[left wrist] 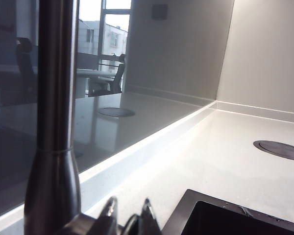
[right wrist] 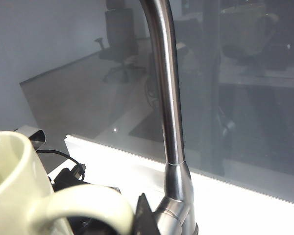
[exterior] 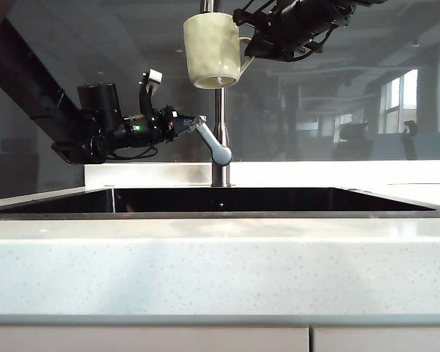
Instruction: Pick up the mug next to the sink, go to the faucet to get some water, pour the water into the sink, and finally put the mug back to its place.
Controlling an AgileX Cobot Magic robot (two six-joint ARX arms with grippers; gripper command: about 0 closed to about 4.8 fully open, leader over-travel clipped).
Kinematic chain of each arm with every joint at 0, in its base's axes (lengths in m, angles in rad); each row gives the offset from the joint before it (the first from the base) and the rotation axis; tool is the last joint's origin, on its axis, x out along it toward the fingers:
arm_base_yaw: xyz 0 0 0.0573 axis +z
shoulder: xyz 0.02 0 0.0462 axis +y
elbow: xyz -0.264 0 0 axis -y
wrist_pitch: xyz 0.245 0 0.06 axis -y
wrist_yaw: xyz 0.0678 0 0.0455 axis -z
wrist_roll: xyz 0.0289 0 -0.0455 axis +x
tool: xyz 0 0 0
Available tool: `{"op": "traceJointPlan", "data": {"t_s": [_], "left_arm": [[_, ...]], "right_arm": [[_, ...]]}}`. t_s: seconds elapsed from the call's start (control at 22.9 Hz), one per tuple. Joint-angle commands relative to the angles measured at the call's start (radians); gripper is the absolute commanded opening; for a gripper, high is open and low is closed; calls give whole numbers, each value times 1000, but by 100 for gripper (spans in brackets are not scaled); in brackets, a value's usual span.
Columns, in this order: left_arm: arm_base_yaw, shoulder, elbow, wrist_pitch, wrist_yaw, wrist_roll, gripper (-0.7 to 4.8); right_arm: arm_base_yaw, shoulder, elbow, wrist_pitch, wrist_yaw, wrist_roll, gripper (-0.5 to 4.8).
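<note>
Right gripper (exterior: 248,45), top centre of exterior frame, clamped on handle of mug (exterior: 211,50); mug hangs upright before faucet (exterior: 219,139), high over sink (exterior: 220,199), likely placed to catch water. Left gripper (exterior: 189,125), left of centre, clenched on lever handle (exterior: 213,142), presumably to open the tap. Left wrist view adds round countertop disc (left wrist: 279,150); right wrist view adds mug's handle loop up close, lower left.
</note>
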Motion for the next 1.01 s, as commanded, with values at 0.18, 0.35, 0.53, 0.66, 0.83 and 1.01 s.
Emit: {"op": "traceJointPlan", "data": {"t_s": [0.18,0.35,0.53,0.66,0.83,1.01], "left_arm": [[16,-7,-2,-29,90,-19,-6],[37,-8,-2,-49,103,-27,-6],[47,-8,-2,-44,122,-33,51],[45,-8,-2,-44,128,-35,184],[46,-8,-2,-44,128,-35,184],[46,-8,-1,-43,132,-35,184]], "right_arm": [[1,-16,13,66,-1,13,-7],[1,-16,13,66,-1,13,-7],[0,-16,13,66,-1,13,-7],[0,-16,13,66,-1,13,-7],[0,-16,13,66,-1,13,-7],[0,-16,13,66,-1,13,-7]]}}
